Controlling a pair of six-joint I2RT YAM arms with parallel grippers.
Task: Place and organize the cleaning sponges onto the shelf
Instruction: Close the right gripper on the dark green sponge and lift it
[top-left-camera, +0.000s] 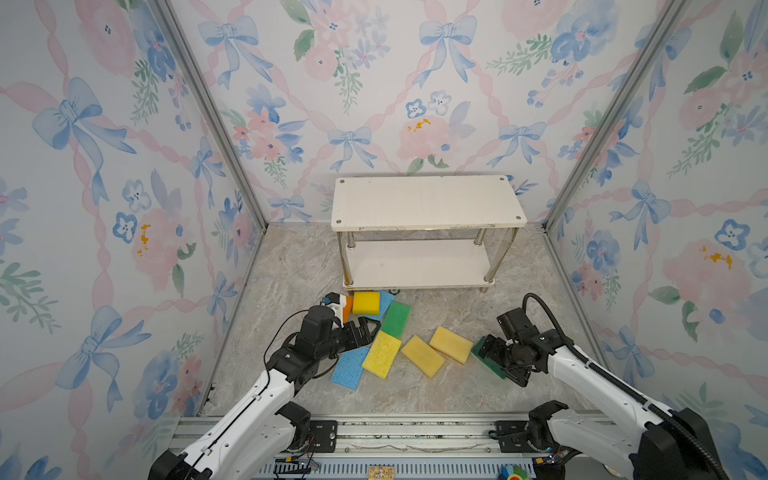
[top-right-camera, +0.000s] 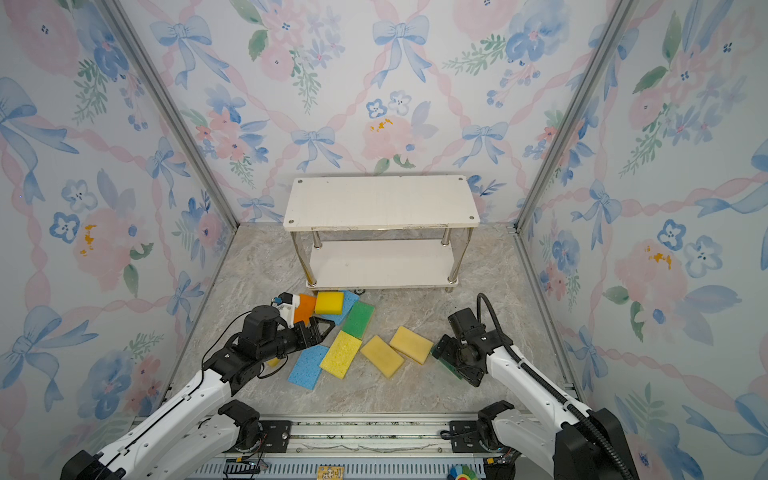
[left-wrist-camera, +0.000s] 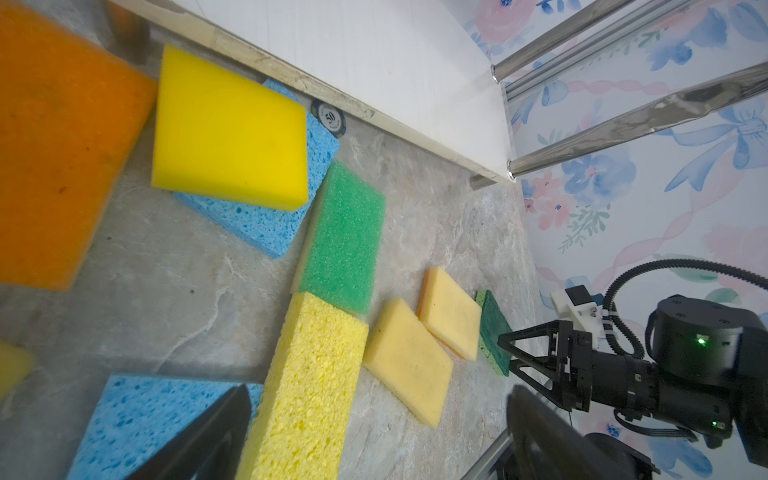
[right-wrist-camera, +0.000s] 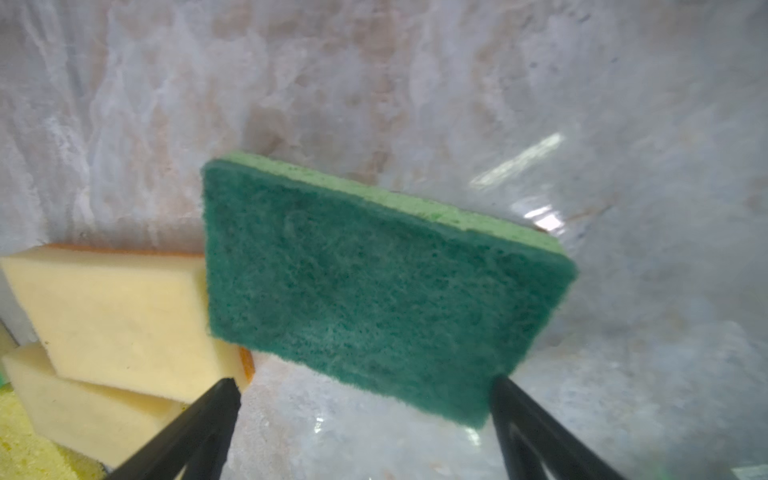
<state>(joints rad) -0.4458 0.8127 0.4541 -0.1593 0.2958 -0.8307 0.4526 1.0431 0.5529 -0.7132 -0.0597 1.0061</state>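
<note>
A dark green scouring sponge lies flat on the marbled grey surface, framed by the spread jaws of the right hand, which grips nothing. Just beside it, possibly touching, sits a pale tan-yellow foam sponge, with a second tan-yellow sponge alongside. The likely trouble is that jaws closing on so thin and flat a pad may skid over its top, or catch the tan neighbour and drag both.

Across the pile, the left hand hangs released and empty above a porous yellow sponge and a porous blue sponge. Farther back, a smooth bright yellow sponge rests on a second blue sponge. It is flanked by a light green sponge and an orange sponge. Pulling the lower one out would probably tip the upper.

Every sponge in view is on the surface in front of the white two-tier shelf with chrome tube legs. Both of its boards are bare. The lower tier looks like a tight slot between the legs, and a careless reach could knock the light rack askew. Springy foam set near an edge may also roll off. A dark round chip peeks from under the shelf's front edge.
</note>
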